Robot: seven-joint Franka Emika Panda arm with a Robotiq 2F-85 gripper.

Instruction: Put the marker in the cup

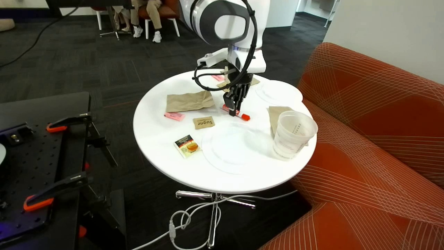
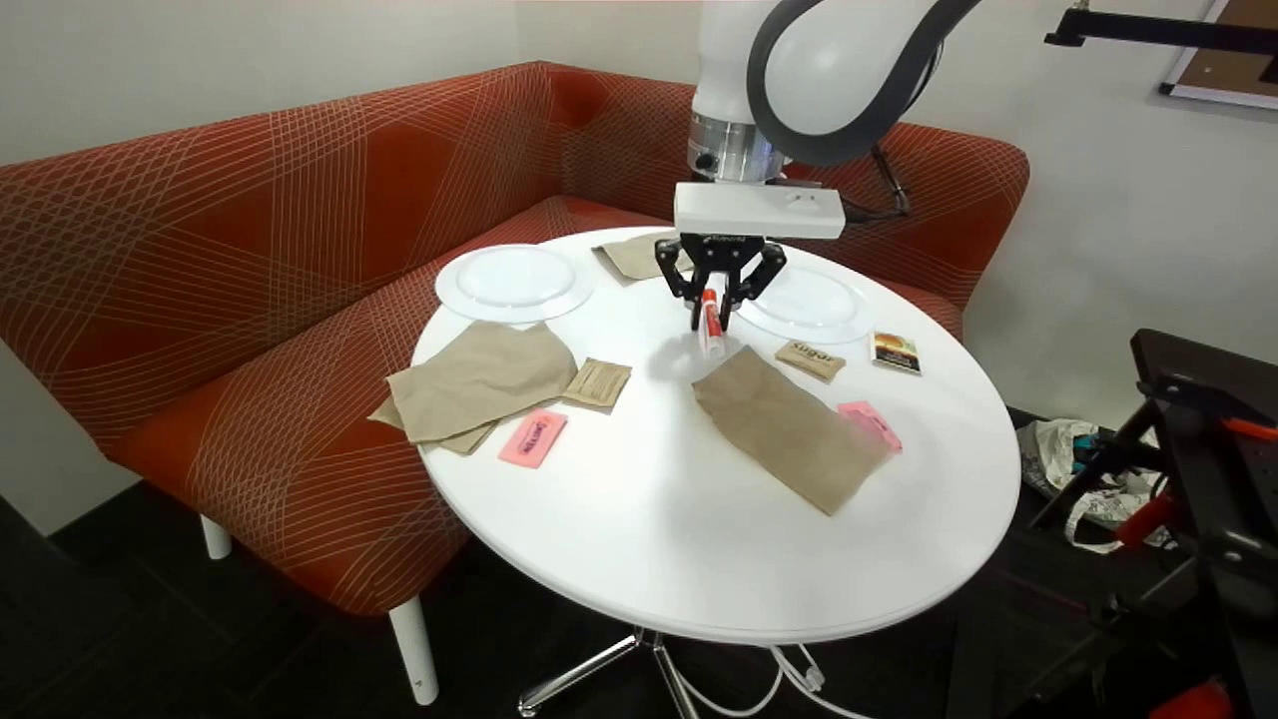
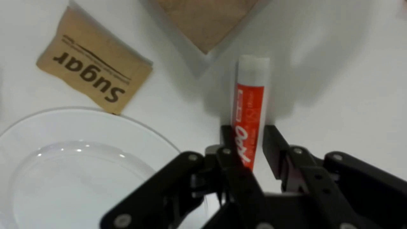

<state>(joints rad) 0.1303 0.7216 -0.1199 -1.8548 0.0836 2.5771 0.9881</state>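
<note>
Because the tool [image 3: 249,133], almost closed, pinches the marker [image 3: 251,108] sideways, a free end sticks out, well clear of the cup [image 1: 294,133] near the edge of the table [image 1: 180,170].

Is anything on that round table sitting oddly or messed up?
Yes, slightly: in an exterior view, brown napkins and a white plate seem to jut past the edge of the round table, so they look carelessly placed. No spill shows.

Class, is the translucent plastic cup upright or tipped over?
Upright: in an exterior view, the translucent plastic cup stands on its narrower base, its wide open rim facing up.
</note>
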